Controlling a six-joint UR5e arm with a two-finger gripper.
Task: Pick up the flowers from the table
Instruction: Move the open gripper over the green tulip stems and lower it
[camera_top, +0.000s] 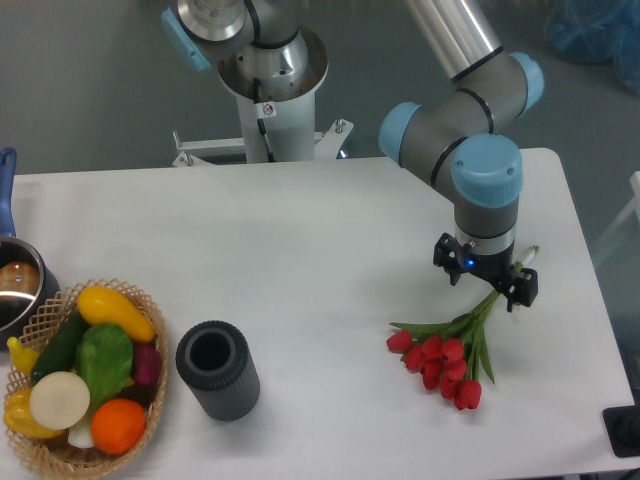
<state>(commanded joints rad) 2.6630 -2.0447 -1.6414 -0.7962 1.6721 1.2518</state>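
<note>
The table (300, 240), a plain matte white top, is seen filling most of the frame, and a grey floor is seen behind it along the top edge. At the upper centre, just beyond the far edge, a white robot pedestal (270, 120) is mounted. The flowers (447, 355) are laid flat on the table at the lower right, red heads pointing toward the bottom of the frame and green stems running up and to the right. The gripper (486, 280) is held directly over the upper part of the stems, its dark fingers set either side of them; whether they are parted or closed on the stems cannot be told from this angle. At the lower left a wicker basket (85, 385) is filled with colourful vegetables, and just to its right a dark cylinder (217, 370) is stood. A pot (18, 285) is partly cut off at the left edge.
</note>
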